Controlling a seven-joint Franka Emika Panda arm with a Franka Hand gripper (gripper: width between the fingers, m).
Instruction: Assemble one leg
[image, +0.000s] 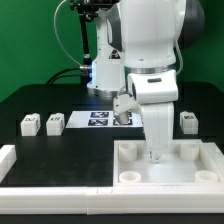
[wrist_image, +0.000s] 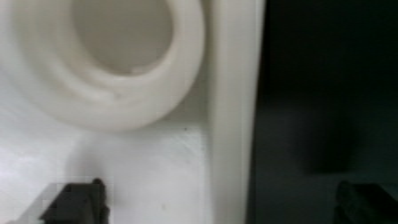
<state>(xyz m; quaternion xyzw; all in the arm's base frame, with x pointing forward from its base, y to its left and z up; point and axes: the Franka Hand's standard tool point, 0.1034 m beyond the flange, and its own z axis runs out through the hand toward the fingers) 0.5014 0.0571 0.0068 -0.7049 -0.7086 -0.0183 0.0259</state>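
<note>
Three small white legs with tags stand on the black table in the exterior view: two at the exterior view's left and one at its right. My gripper is lowered onto the large white tray-like piece. In the wrist view the gripper is open and empty. Its dark fingertips stand wide apart, either side of the tray's straight wall, beside a round corner socket. No leg shows in the wrist view.
The marker board lies on the table behind the tray, in front of the arm's base. A white raised border runs along the table's front left. The arm's body hides the table right behind the gripper.
</note>
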